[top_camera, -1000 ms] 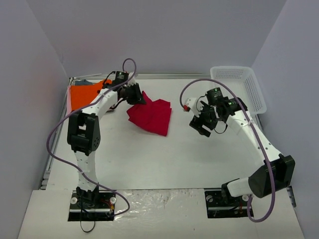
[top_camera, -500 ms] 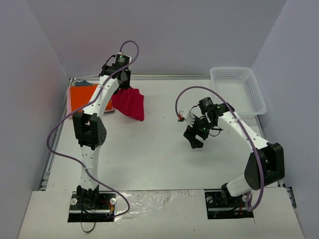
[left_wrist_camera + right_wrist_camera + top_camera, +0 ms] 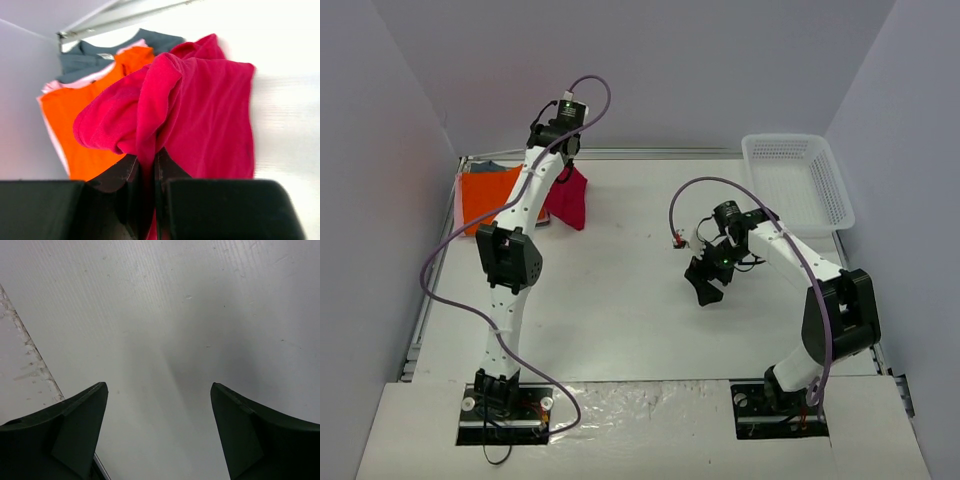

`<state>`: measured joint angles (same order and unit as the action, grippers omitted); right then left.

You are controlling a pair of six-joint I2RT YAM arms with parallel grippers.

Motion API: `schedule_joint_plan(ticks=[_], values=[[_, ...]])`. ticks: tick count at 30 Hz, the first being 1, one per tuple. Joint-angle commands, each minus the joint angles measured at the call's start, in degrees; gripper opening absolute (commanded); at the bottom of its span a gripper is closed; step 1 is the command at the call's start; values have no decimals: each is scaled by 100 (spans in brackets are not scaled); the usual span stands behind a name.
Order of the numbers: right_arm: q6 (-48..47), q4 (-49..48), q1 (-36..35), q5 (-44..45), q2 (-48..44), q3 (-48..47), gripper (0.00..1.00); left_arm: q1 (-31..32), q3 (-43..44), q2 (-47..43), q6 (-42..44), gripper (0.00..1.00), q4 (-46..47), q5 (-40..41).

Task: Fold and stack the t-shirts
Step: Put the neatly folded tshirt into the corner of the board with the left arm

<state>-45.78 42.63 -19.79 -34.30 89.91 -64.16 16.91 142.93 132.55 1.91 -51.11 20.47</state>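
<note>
My left gripper [image 3: 563, 168] is shut on the crimson-red t-shirt [image 3: 567, 201] and holds it bunched up, hanging above the table's far left. In the left wrist view the red t-shirt [image 3: 200, 110] is pinched between my fingers [image 3: 167, 167]. Under and beside it lies the stack: the folded orange t-shirt [image 3: 80, 125] on top, the pale pink one [image 3: 52, 86] showing at its edge, the grey-blue one [image 3: 100, 55] at the back. The orange t-shirt [image 3: 485, 193] shows in the top view too. My right gripper [image 3: 705, 285] is open and empty over bare table mid-right [image 3: 157, 395].
A white mesh basket [image 3: 798, 180] stands at the far right. Walls close the table on the left, back and right. A metal rail [image 3: 650, 153] runs along the back edge.
My left gripper has lifted the red t-shirt off the table and carried it left toward the stack, where it now hangs bunched. My right arm has drawn back and down, away from the shirt.
</note>
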Motion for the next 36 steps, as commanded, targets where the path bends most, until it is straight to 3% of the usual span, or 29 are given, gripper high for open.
schedule_joint_plan(ticks=[1,17,36], values=[[-124,175,63,-261,88,88,80,6,524,-151,599,2,57,537],[-116,175,98,-208,440,123,83,-346,578,-625,1118,2,269,616],[-80,175,125,-85,703,114,86,-1013,-116,-1258,1373,2,532,247]])
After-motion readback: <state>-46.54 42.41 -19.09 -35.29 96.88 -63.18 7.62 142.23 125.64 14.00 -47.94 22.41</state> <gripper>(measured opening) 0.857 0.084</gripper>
